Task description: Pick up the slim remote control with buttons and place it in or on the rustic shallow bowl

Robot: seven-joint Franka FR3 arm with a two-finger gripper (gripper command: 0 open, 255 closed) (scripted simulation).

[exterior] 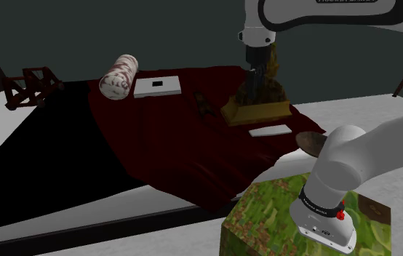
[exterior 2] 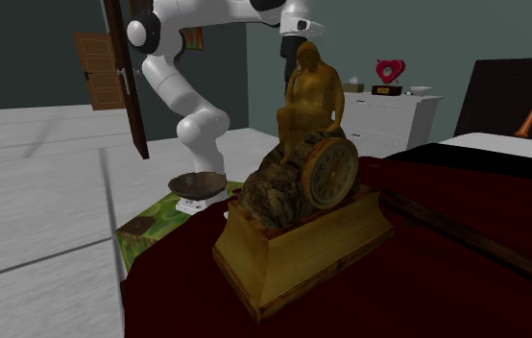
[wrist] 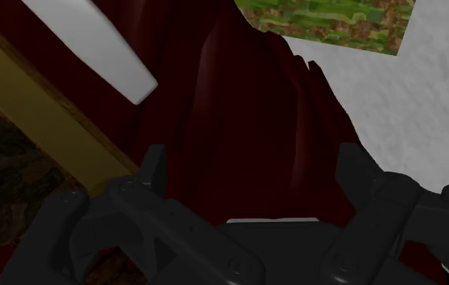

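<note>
Wrist view: remote control plain white, slim.

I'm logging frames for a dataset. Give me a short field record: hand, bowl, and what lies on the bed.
hand: open, empty, over the red blanket
slim white bar: flat on the blanket, beside the clock's base
golden statue clock: upright on the blanket
brown bowl: by the arm's base, at the green stand
patterned bolster: lying on the blanket

Beneath me a golden figure clock stands on the dark red bedspread, and farther off a patterned roll lies just beside a flat white panel.
</note>
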